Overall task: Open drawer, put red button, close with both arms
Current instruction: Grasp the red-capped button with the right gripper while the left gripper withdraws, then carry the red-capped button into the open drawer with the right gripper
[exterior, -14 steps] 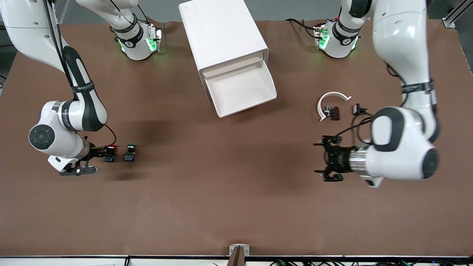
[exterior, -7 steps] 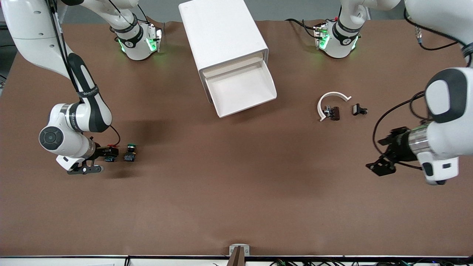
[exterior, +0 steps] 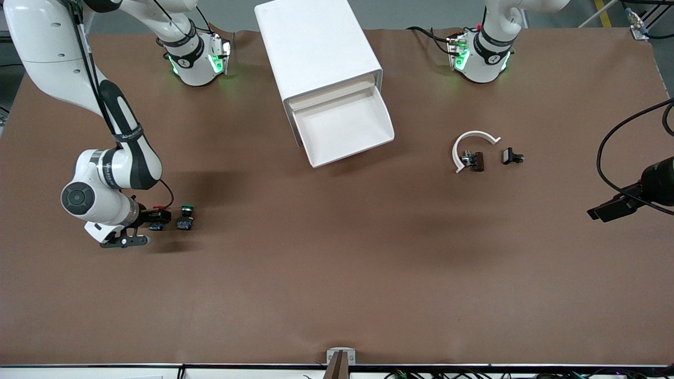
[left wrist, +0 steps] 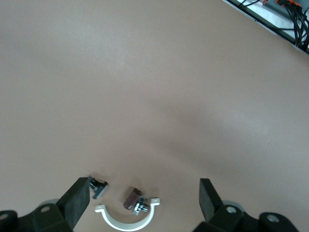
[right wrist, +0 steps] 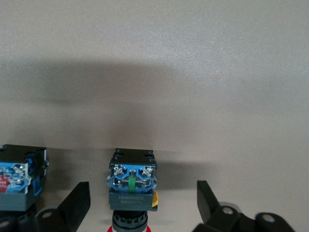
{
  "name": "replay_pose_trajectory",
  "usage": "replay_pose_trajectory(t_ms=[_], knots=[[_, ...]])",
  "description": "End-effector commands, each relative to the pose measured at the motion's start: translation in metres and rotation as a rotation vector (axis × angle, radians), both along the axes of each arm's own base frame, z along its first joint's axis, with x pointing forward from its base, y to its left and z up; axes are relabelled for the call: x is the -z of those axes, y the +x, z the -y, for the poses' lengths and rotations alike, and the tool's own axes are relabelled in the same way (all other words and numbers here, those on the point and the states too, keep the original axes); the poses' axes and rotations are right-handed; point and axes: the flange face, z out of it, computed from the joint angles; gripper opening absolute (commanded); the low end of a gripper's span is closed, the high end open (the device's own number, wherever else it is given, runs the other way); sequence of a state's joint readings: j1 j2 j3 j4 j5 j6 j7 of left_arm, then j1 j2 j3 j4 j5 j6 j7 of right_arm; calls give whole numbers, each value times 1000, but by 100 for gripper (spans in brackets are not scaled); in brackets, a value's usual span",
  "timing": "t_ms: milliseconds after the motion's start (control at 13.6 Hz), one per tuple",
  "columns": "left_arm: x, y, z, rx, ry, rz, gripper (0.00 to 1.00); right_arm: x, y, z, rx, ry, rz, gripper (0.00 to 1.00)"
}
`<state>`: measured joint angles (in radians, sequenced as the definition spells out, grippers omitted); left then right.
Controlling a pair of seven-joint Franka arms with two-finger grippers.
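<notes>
The drawer (exterior: 345, 129) is already pulled out of the white cabinet (exterior: 316, 47), so the step now is picking up the red button (right wrist: 129, 220). It sits on the brown table (exterior: 337, 273) near the right arm's end, just beside a green button (exterior: 185, 217). The right gripper (right wrist: 140, 205) is low around the red button, with its fingers spread on both sides and not pinching yet. Next it should squeeze, lift and carry the button to the drawer. The left gripper (left wrist: 145, 203) waits, spread wide and empty, up over the left arm's end of the table.
</notes>
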<state>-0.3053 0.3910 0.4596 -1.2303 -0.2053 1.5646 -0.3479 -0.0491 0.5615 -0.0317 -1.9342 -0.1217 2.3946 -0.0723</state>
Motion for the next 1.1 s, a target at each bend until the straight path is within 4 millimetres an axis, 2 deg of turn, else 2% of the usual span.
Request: replay_pose_trajectory(t_ms=[0,73,220,440,587,734,881,1028], knots=[[-9,-12,-4,81,10,1,100,6,-3,0,4,17,-1,72],[-16,-16,-6,83,17,13,100,6,-3,-1,2,17,0,62],[-18,-22,-10,102,13,15,100,7,-2,-1,7,20,-1,42],[-23,-36,-15,108,-7,23,100,6,-1,-3,25,35,2,18],[-23,-37,-12,115,-6,23,100,3,0,-5,23,35,4,15],[-23,-38,-7,124,-5,15,100,-15,8,-11,16,33,4,15],[-25,-39,1,133,13,12,100,-52,13,-21,15,26,-40,15],[-30,-44,20,158,45,0,100,-91,14,-38,20,31,-89,16]])
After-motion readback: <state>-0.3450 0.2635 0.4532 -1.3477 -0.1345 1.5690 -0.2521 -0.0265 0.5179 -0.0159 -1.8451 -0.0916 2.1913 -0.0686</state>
